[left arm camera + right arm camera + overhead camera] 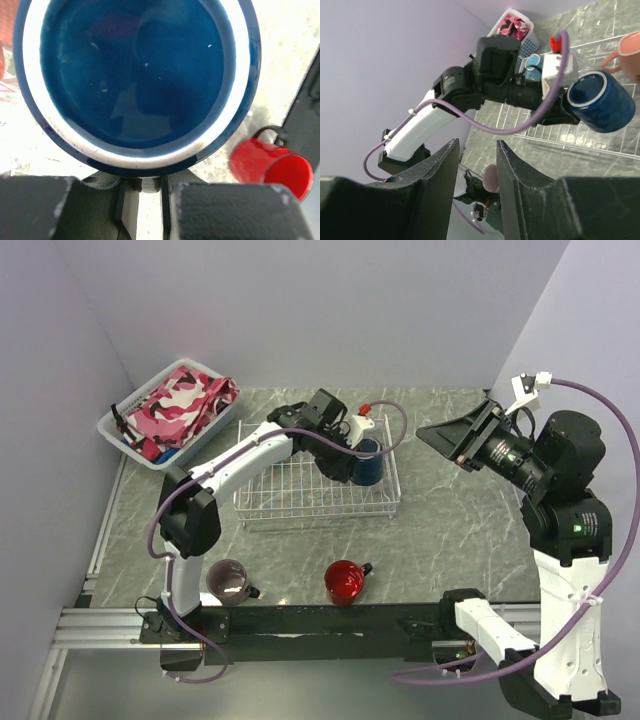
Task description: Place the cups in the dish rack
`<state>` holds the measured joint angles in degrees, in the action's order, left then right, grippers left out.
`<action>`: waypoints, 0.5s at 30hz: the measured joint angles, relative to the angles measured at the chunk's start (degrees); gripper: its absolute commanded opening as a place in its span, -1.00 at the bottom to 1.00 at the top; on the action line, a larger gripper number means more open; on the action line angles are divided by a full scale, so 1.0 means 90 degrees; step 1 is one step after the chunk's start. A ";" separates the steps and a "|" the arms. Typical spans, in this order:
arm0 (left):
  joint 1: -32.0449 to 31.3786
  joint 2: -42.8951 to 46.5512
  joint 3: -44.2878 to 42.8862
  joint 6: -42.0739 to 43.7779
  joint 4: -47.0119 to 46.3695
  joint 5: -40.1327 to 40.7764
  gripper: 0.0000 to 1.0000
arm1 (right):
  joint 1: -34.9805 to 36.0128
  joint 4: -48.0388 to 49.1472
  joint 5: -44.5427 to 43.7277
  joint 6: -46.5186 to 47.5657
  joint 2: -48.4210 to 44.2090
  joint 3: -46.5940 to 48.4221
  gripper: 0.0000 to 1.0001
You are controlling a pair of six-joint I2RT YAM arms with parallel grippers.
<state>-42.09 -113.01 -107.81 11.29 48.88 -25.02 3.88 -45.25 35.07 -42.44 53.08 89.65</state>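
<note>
L gripper (pixel 352 458) clamps navy mug (pixel 369 470), tipped, over rack (pixel 300 502) end | R gripper (pixel 476 145) raised, fingers apart, empty | salmon mug (pixel 626 50) looks racked | red mug (pixel 345 582), mauve mug (pixel 229 581) on table (pixel 450 530): 2 unloaded

**A robot lab cell set up with kitchen props**

Plain lilac walls (pixel 300 310) box in a marbled table (pixel 450 530) on the left, back and right, so it looks like a test booth rather than a lived-in room. An aluminium rail (pixel 100 625) runs along the near edge. The left arm (pixel 240 455) and right arm (pixel 570 570) are mounted there, trailing purple cables (pixel 495 131). The homely things sit like props: a wire rack (pixel 300 495), mugs (pixel 345 582) and a basket (pixel 115 425) of patterned cloth.
</note>
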 measured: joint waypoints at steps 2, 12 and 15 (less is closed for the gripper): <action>-0.0015 -0.0063 0.0143 0.0002 -0.0114 0.0100 -0.98 | -0.0036 -0.0029 0.0015 0.0083 0.0056 0.0053 -0.13; -0.0117 -0.0748 0.0398 0.0012 -0.0648 0.0359 -0.98 | -0.0323 -0.0036 0.0204 0.0206 0.0304 0.0051 -0.12; -0.0146 -0.0899 0.0481 0.0032 -0.0811 0.0444 -0.98 | -0.0430 -0.0015 0.0301 0.0204 0.0432 0.0049 -0.12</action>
<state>-43.40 -121.10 -103.48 11.57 41.58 -21.02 0.01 -45.39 37.78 -40.60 56.97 90.08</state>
